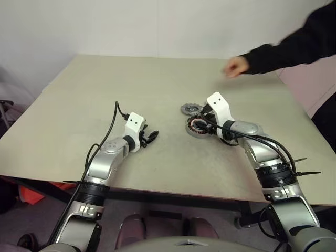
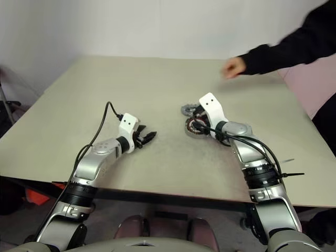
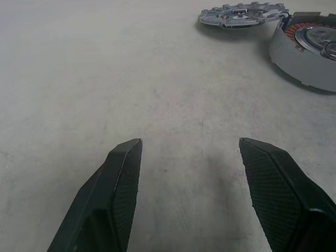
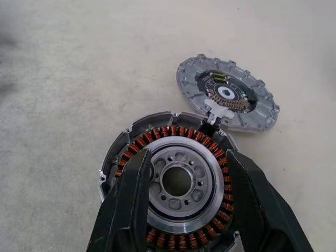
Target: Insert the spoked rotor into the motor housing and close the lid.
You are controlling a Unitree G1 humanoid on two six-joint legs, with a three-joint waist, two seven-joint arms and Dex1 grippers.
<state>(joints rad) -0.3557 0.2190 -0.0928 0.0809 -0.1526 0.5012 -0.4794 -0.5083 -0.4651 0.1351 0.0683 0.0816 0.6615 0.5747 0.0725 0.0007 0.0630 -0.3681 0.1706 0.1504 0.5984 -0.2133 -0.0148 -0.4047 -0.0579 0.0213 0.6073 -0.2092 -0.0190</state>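
Eyes on the motor housing (image 4: 123,137) now, flat on the table (image 1: 157,79), open side up, with its ring of copper coils around a silver centre. Straddling that centre with the right gripper (image 4: 186,157), about halfway spread. Resting one black finger (image 4: 126,210) over the coils on each side, inner edges up against the silver ring. Looks like a clamp on the housing's middle, though hard to be sure of firm contact.

Spotting the lid (image 4: 257,113) just beside the housing, on its far side, lying flat with the scalloped rim all round and the dark centre facing up. Appears to reach the housing's rim with a small tab; touching or not, cannot tell.

Over to the left gripper (image 3: 189,144), well apart from the housing, off to its left, low over bare tabletop. Partly open, nothing between the fingertips, pointing roughly towards the housing and lid.

Far beyond the housing and towards its right, catching a person's hand (image 1: 236,66) in a dark sleeve (image 1: 294,50) above the back of the table, well clear of both housing and lid.
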